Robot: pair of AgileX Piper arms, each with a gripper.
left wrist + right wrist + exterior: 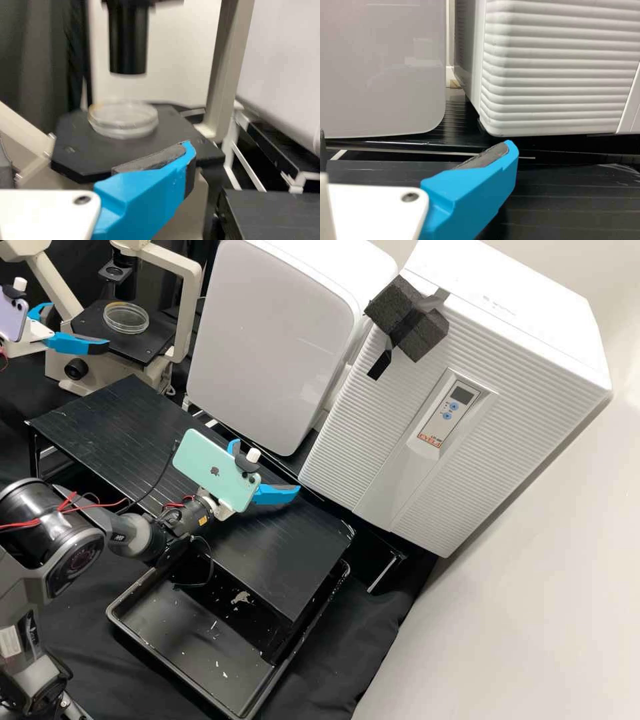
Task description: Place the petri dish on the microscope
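High view: dish [126,319] near left tool [80,326]

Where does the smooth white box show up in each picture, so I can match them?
High view: the smooth white box stands between the microscope and the ridged white box.
Left wrist view: partly in frame, across the microscope's upright from the petri dish.
Right wrist view: next to the ridged white box, across a gap, partly in frame.
Shared landmark: the black platform, in front of it in each view.
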